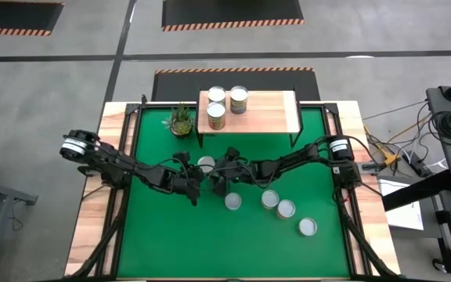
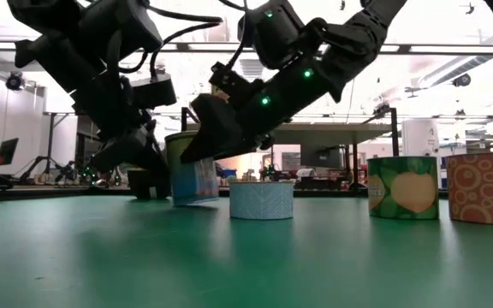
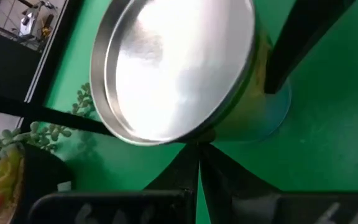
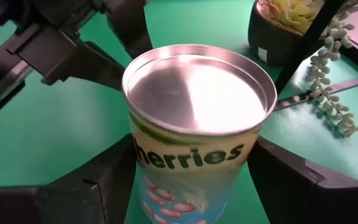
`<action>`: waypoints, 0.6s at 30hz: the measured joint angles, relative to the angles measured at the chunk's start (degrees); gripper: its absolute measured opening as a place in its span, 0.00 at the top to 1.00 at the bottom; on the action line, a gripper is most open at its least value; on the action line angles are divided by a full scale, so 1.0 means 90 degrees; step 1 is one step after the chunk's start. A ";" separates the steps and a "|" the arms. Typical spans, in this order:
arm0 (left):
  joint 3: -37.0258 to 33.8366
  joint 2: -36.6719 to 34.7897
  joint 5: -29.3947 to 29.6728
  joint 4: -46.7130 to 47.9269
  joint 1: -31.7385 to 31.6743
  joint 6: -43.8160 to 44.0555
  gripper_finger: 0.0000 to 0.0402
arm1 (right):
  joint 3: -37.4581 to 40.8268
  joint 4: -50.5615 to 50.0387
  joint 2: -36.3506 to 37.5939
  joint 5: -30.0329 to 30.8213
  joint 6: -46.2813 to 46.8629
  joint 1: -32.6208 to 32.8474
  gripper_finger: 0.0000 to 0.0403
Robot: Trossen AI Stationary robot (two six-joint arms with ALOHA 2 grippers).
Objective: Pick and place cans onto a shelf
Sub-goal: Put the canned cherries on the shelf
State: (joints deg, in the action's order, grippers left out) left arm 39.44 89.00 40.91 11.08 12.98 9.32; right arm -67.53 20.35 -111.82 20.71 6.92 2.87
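Near the middle of the green mat (image 1: pixel 171 235), just in front of the shelf (image 1: pixel 268 113), both arms meet over one can. The right gripper (image 4: pixel 191 180) has its two dark fingers (image 4: pixel 104 180) spread to either side of a tall cherries can (image 4: pixel 194 143), pressing its label from both sides; from table height that can (image 2: pixel 191 175) is tilted, with one edge of its base off the mat. The left gripper (image 3: pixel 197 168) sits just beside the same can (image 3: pixel 179 68), its fingers drawn together to a narrow point that holds nothing, their tips close under the can's rim.

Three cans (image 1: pixel 227 102) already stand together on the left part of the shelf. Four short cans lie on the mat: one (image 1: pixel 232 202) just in front of the grippers, two touching (image 1: pixel 278 204) to its right, and one (image 1: pixel 308 227) farther right. A small potted plant (image 1: pixel 181 121) stands at the shelf's left end, near the held can.
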 joint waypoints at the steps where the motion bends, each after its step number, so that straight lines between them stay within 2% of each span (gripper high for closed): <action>1: 0.0000 -0.0030 -0.0017 -0.0005 0.0006 0.0006 1.00 | 0.0022 -0.0036 0.0059 -0.0030 0.0029 0.0013 0.36; 8: 0.0022 -0.0717 0.0015 0.0287 0.0199 -0.0077 1.00 | 0.0312 -0.0146 0.0710 -0.0048 0.0056 0.0186 0.33; 15: 0.0022 -0.2082 0.0040 0.0378 0.0461 -0.0640 1.00 | 0.0768 -0.0567 0.1809 0.0068 0.0234 0.0347 0.34; 18: 0.0022 -0.2607 0.0056 0.0305 0.0465 -0.0878 1.00 | 0.0831 -0.0984 0.2354 0.0504 0.0332 0.0358 0.34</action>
State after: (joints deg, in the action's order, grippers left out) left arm 39.64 65.54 41.41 13.83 17.17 1.42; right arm -60.05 11.50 -90.63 25.24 9.90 6.09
